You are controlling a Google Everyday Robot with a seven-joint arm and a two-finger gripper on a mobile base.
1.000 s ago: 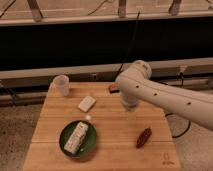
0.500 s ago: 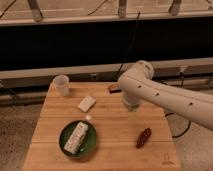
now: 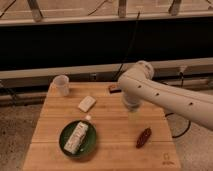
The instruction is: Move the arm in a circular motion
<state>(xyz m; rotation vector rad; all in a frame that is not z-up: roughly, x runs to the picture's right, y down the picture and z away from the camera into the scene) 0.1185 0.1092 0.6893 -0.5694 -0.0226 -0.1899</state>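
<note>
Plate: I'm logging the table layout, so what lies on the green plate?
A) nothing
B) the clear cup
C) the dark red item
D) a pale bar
D: a pale bar lies across the plate; the arm hangs over the table's back right, its gripper in view.

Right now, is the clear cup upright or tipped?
Upright: the clear cup stands rim up. The gripper is in view below the arm.

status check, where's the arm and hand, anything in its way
Hand in sight, below the elbow. Arm over the table's right half. Dark red item lies close by.
</note>
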